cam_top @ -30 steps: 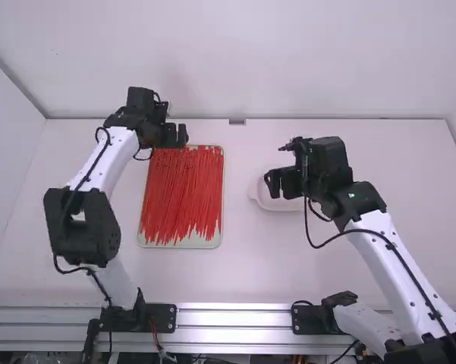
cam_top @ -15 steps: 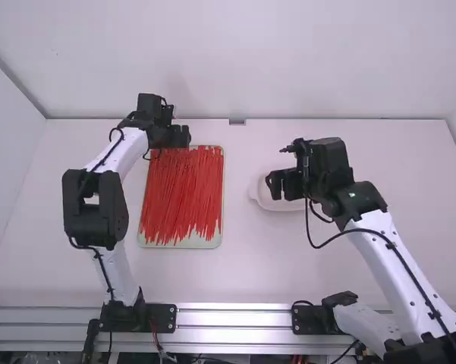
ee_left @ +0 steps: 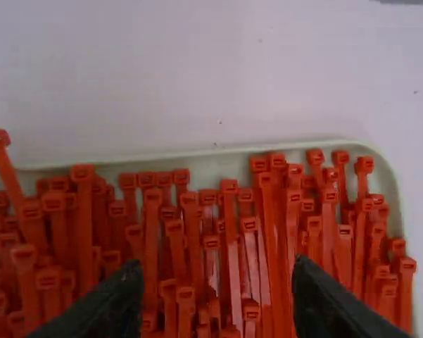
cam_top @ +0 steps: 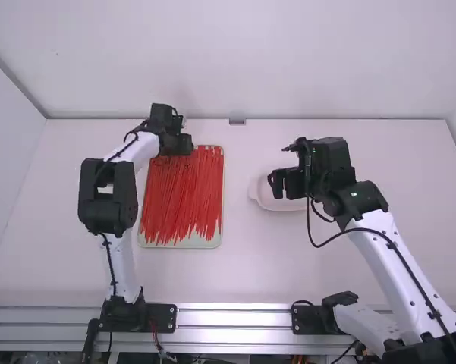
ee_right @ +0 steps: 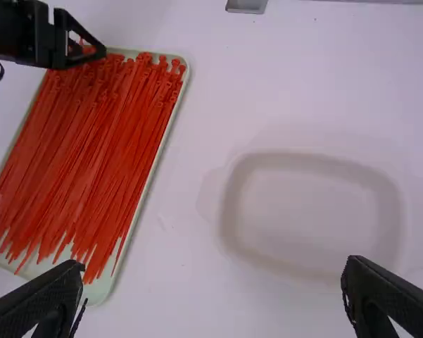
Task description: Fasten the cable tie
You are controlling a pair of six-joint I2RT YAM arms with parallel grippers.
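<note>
A heap of red cable ties [cam_top: 183, 193] lies lengthwise in a pale green tray [cam_top: 218, 241] left of the table's middle. My left gripper [cam_top: 176, 142] hangs just above the tray's far end. In the left wrist view it [ee_left: 215, 310] is open, its fingers [ee_left: 123, 299] straddling the heads of the ties [ee_left: 218, 225] with nothing gripped. My right gripper [cam_top: 285, 183] hovers over a shallow white container [cam_top: 262, 200] right of the tray. Its own view shows it [ee_right: 211, 310] wide open and empty above the container [ee_right: 229, 211].
A small grey metal piece [cam_top: 237, 120] sits at the table's far edge, beyond the tray. White walls close the table at the back and the left. Bare white tabletop [cam_top: 410, 167] stretches right of the container and in front of the tray.
The left gripper has shifted right along the tray's far end, and its arm has folded in closer to the tray. The right arm has barely moved.
</note>
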